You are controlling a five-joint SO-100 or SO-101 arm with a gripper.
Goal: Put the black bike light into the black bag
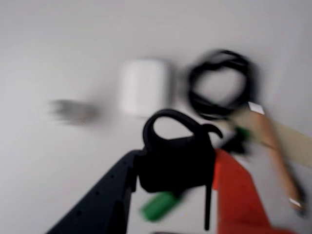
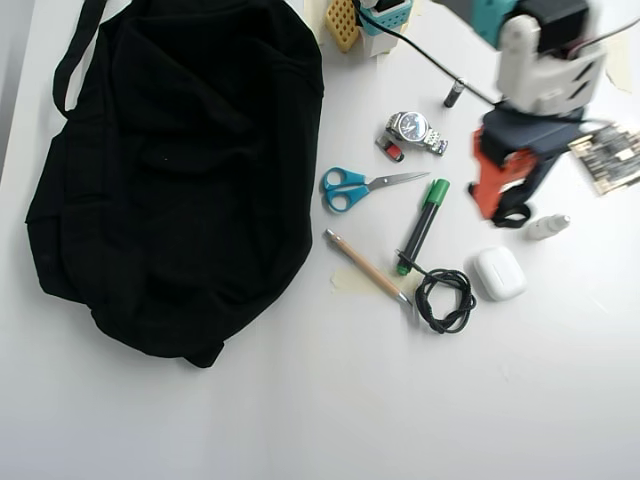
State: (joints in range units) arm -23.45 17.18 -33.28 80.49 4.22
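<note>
The black bike light (image 1: 175, 163), a chunky piece with a loop on top and a thin tail hanging down, sits between the dark finger and the orange finger of my gripper (image 1: 178, 168), which is shut on it. In the overhead view the gripper (image 2: 508, 207) is at the right side of the table, and the bike light (image 2: 514, 216) shows as a black loop at its tip. The black bag (image 2: 170, 170) lies floppy across the left half of the table, far from the gripper. The wrist view is blurred.
Between gripper and bag lie blue scissors (image 2: 350, 188), a green marker (image 2: 424, 222), a pencil (image 2: 365, 267), a coiled black cable (image 2: 445, 298), a white case (image 2: 498, 272) and a watch (image 2: 415, 130). A small white bottle (image 2: 548, 227) lies beside the gripper.
</note>
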